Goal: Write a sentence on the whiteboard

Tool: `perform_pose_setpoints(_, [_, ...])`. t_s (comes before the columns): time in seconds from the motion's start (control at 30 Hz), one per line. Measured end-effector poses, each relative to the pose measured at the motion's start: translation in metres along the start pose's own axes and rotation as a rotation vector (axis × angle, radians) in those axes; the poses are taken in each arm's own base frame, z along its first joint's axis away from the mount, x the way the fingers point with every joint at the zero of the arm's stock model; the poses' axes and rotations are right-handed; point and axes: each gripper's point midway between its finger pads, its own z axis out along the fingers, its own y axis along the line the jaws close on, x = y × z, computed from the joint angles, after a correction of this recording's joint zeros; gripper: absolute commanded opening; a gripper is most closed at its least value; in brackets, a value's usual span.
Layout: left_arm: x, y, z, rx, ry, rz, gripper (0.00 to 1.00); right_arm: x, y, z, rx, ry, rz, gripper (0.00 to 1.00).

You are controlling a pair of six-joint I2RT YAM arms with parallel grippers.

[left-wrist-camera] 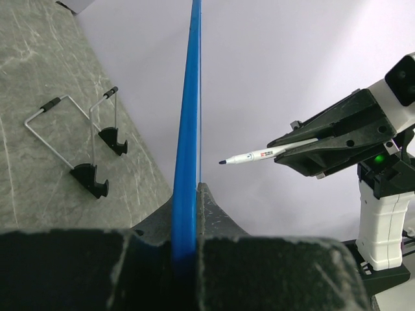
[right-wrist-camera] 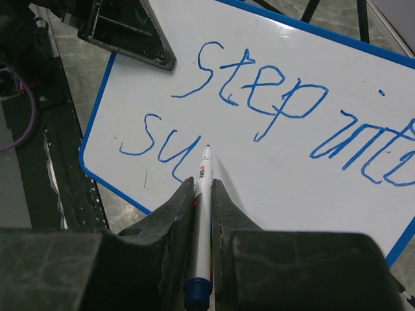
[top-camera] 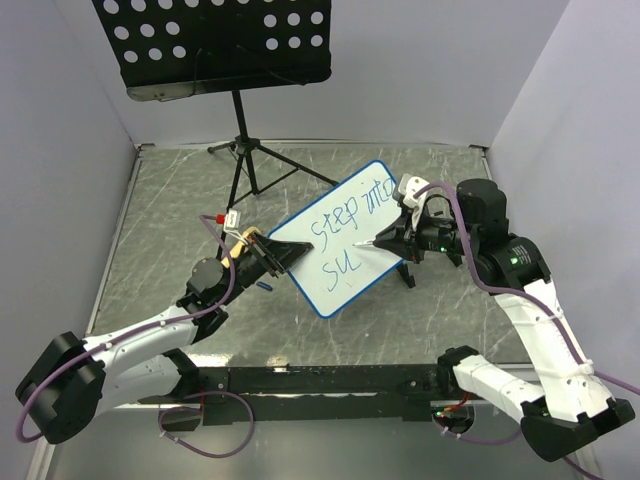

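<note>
The whiteboard [top-camera: 345, 245], white with a thin blue frame, is held tilted above the table. My left gripper [top-camera: 268, 257] is shut on its left edge; in the left wrist view the blue frame [left-wrist-camera: 188, 129] runs edge-on between the jaws. The sentence [top-camera: 350, 215] reads "step into" with "su" [right-wrist-camera: 155, 144] below it. My right gripper [top-camera: 392, 240] is shut on a white marker [right-wrist-camera: 203, 194] with a blue end. The marker's tip points at the board just right of "su". Whether the tip touches the board I cannot tell.
A black perforated music stand [top-camera: 215, 45] on a tripod stands at the back. A wire board stand with black feet [left-wrist-camera: 78, 142] lies on the grey table. A small blue object [top-camera: 264, 284] lies under the board's left end. White walls enclose the table.
</note>
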Motion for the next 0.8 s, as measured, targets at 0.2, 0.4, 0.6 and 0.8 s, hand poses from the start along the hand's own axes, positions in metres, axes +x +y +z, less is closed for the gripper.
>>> perform_pose_setpoints(0.2, [-0.0015,-0.0027,0.0002,0.011,-0.005,0.002,0.01,0.001,0.0017,0.0006,-0.01,-0.002,0.006,0.0])
perform_pose_setpoints(0.4, [-0.0019,-0.0032,0.0002,0.014,-0.006,0.002,0.01,0.0019,0.002,0.001,-0.012,-0.001,0.008,0.0])
perform_pose_setpoints(0.6, [-0.002,-0.0035,0.0002,0.015,-0.007,0.002,0.01,0.0018,0.0023,0.001,-0.014,-0.002,0.008,0.0])
perform_pose_setpoints(0.8, [-0.0019,-0.0033,0.0001,0.015,-0.007,0.002,0.01,0.0021,0.0022,0.0011,-0.014,-0.002,0.008,0.0])
